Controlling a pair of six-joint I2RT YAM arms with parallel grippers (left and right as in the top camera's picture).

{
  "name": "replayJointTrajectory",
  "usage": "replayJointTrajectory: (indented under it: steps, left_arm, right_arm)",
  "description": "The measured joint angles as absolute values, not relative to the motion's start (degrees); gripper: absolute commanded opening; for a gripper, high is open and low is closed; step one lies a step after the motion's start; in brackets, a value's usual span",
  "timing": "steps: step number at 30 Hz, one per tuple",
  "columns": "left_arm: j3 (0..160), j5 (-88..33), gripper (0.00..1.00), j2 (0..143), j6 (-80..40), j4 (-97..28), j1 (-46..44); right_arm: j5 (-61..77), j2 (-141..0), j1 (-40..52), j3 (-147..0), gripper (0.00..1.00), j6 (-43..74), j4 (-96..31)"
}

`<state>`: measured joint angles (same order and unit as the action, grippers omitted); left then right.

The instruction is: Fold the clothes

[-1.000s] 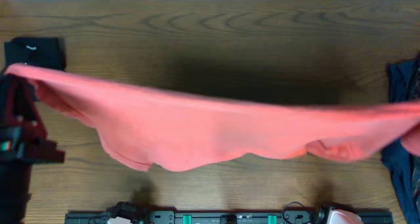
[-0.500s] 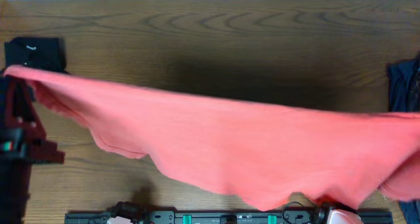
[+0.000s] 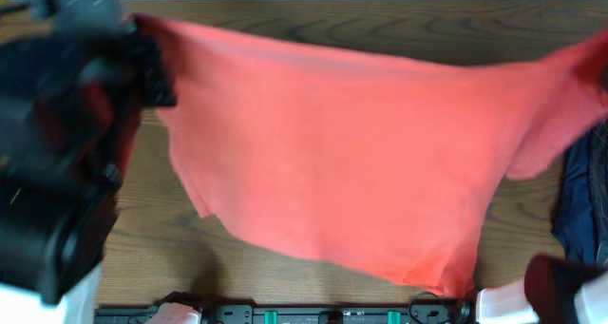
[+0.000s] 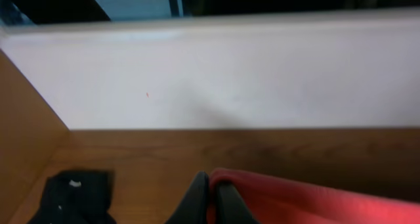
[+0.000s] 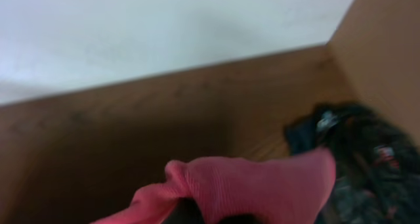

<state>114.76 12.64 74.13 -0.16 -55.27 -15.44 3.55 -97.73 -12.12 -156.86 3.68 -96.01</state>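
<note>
The coral-red T-shirt [image 3: 351, 153] hangs stretched across the table, its top edge running from the far left to the far right. No lettering shows. My left gripper [image 4: 211, 196] is shut on the shirt's left corner [image 4: 295, 201]; in the overhead view it [image 3: 142, 39] is raised close to the camera and blurred. My right gripper [image 5: 220, 216] is mostly covered by the shirt's right corner [image 5: 262, 181], which it holds. The black garment [image 4: 72, 199] lies below left of the left gripper. The dark blue garment [image 3: 581, 200] lies at the table's right edge, and also shows in the right wrist view [image 5: 357, 155].
A white wall [image 4: 249, 73] rises behind the far edge of the brown wooden table [image 3: 313, 20]. A wooden side panel [image 5: 387, 60] stands on the right. The arm bases' rail [image 3: 323, 314] runs along the front edge.
Both grippers have lowered the shirt and carried its top edge from mid-table toward the far edge. The left arm has moved toward the far edge and now covers the black garment.
</note>
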Motion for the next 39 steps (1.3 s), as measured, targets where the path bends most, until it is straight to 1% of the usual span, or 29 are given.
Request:
replayJointTrajectory:
  steps: [14,22,31,35,39]
  left_arm:
    - [114.7,12.8,0.06,91.7,-1.5,-50.2,-15.4]
    - [114.7,12.8,0.06,97.8,-3.6,-47.6,-13.9]
    - [114.7,12.8,0.06,94.3,-4.3,-45.6,-13.3]
    - [114.1,12.8,0.06,87.4,-4.3,-46.1,-13.3]
    - [114.1,12.9,0.06,78.0,-4.3,-47.2,-13.3]
  right_arm:
    - [8.0,-114.1,-12.1,-156.7,0.01,1.1,-94.4]
    - [8.1,-118.5,-12.1,-156.7,0.01,0.8,-92.9]
    - [8.1,-115.4,-11.8,-156.7,0.01,0.8,-88.9]
    - [6.5,-109.3,-10.2,-156.6,0.01,0.8,-88.4]
    - [5.5,-99.9,-8.7,-156.6,0.01,0.7,-88.4]
